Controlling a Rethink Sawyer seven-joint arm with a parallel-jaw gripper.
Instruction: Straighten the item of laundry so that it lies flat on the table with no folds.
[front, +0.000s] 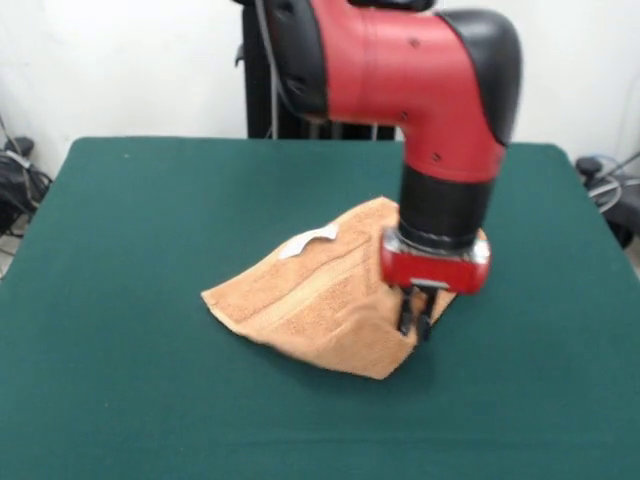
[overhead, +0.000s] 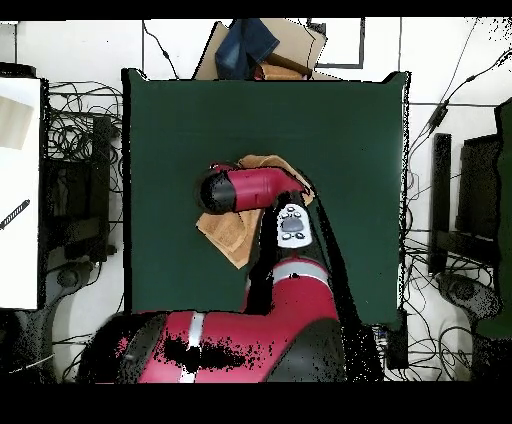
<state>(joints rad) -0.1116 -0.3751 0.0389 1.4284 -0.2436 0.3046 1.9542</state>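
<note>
Pinched close together, the pincer's (front: 415, 318) two dark fingertips stand at the towel's (front: 320, 295) right-hand edge in the front view, at about 4 o'clock from the cloth's middle. I see almost no gap between the tips, and they sit right at the raised fold of terry there; I cannot tell for sure whether cloth is caught between them.

From my front camera the towel lies near the middle of the green table (front: 120, 250), bunched into a rough wedge. Its lowest corner points toward 6 o'clock, and its left tip points toward 9 o'clock. A woven band (front: 322, 283) runs diagonally across the upper face. A small white label (front: 305, 242) rests on the cloth at about 11 o'clock from the towel's middle.

The red arm (front: 410, 70) drops in from 12 o'clock and covers the cloth's upper right part. Overhead, the arm (overhead: 250, 190) hides most of the towel (overhead: 228, 236), with orange cloth showing around it.
</note>
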